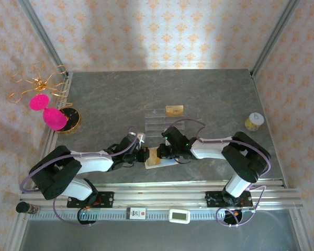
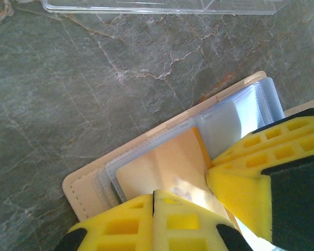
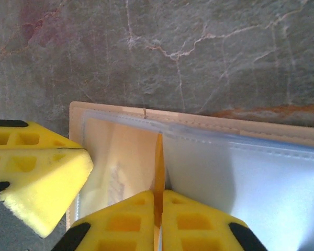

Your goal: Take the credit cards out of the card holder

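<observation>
The beige card holder [image 1: 156, 160] lies open on the grey table near the front edge, its clear sleeves facing up [image 2: 83, 189] [image 3: 225, 128]. My left gripper [image 2: 154, 194] [image 1: 146, 155] is shut, its yellow fingertips pressing down on the left sleeve, over a pale gold credit card [image 2: 162, 167]. Coming in from the right, my right gripper [image 3: 159, 196] [image 1: 165, 152] is shut on the orange-gold edge of that credit card [image 3: 159, 157], which stands on edge between its pads. The two grippers nearly touch over the holder.
A clear acrylic slotted tray [image 1: 159, 123] [image 2: 162, 6] lies just beyond the holder, with a small gold-yellow rectangle [image 1: 174, 110] at its far right. A pink and gold ornament stand [image 1: 55, 117] is at the left and a small jar [image 1: 254, 121] at the right.
</observation>
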